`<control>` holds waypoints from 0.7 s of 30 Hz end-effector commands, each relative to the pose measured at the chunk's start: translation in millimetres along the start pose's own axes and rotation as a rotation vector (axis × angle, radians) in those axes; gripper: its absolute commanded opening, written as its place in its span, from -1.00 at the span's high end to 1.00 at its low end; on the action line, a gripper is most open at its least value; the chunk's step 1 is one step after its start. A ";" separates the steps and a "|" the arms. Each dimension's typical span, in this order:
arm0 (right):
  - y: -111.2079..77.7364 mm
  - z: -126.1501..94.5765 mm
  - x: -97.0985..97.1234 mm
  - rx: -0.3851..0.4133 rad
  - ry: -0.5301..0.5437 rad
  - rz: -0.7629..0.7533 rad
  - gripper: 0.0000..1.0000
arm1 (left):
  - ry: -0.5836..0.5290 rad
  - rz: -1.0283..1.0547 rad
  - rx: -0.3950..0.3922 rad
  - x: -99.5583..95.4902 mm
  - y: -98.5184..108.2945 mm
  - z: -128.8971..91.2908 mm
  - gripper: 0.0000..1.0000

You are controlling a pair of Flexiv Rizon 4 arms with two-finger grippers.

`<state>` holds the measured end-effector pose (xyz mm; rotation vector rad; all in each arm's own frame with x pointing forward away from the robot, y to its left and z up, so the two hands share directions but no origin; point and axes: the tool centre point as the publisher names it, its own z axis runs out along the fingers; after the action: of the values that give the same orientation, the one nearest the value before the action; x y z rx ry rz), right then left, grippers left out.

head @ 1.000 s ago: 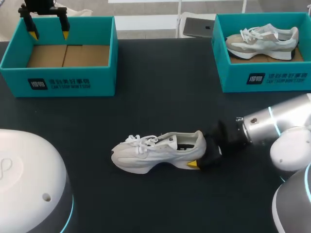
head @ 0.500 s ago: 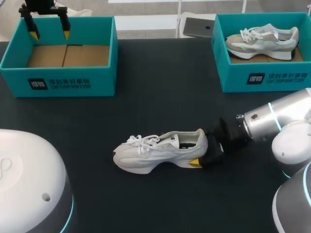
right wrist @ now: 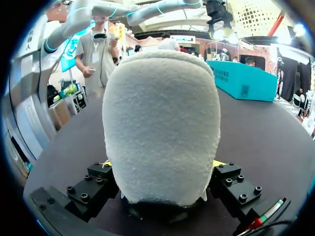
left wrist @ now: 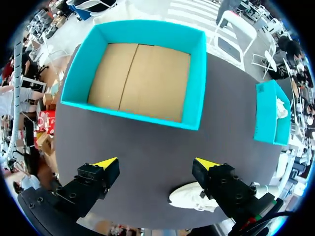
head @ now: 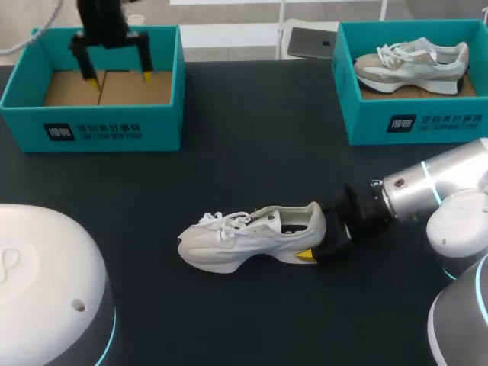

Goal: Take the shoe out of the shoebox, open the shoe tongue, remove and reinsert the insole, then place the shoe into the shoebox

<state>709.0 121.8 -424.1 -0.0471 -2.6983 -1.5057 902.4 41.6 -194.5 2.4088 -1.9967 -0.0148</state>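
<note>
Since a second ago my left gripper (head: pixel 117 77) has slid toward 4 o'clock above the box (head: pixel 91 126), while the shoe (head: pixel 244 236) has crept a touch toward 3 o'clock and then settled.

From the head view, the shoe lies on the table (head: pixel 252 137) on its sole, out of the box, with its long axis running 9 to 3: toe at 9, heel at 3. My right gripper (head: pixel 324 236) meets it from 3 o'clock at the heel. The left gripper hangs spread and empty over the box, and the shoe sits at about 5 o'clock from it, well apart. So the right arm is by far the nearer; I judge the left must come across to work the tongue. The shoe is a cream low runner with a thick sole, tied laces and a dark opening.

At the left wrist, my left gripper (left wrist: pixel 155 164) is released with nothing between its fingers. The box (left wrist: pixel 133 115) lies ahead, only brown card inside. The shoe's toe (left wrist: pixel 189 196) peeks out beside one finger.

At the right wrist, my right gripper (right wrist: pixel 160 164) is clamped on the shoe's fleecy heel (right wrist: pixel 162 123), which stands upright between both fingers and fills them.
</note>
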 end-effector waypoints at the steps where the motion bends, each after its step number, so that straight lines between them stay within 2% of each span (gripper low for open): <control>1: 0.4 1.0 -1.1 0.004 -0.001 0.001 1.00 | -0.027 0.016 0.048 17.4 27.6 -1.9 -1.00; 14: 0.4 1.0 -1.1 0.004 -0.001 0.001 1.00 | -0.027 0.016 0.048 17.4 27.6 -1.9 -1.00; 20: 0.4 1.0 -1.1 0.004 -0.001 0.001 1.00 | -0.053 -0.003 0.011 49.5 81.9 25.5 -1.00; 21: 0.4 1.0 -1.1 0.004 -0.001 0.001 1.00 | -0.046 -0.012 0.025 54.1 90.0 29.0 -1.00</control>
<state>709.4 121.6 -424.0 -0.0473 -2.6978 -1.5051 842.2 -8.2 -208.1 2.4154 -2.0034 -0.0701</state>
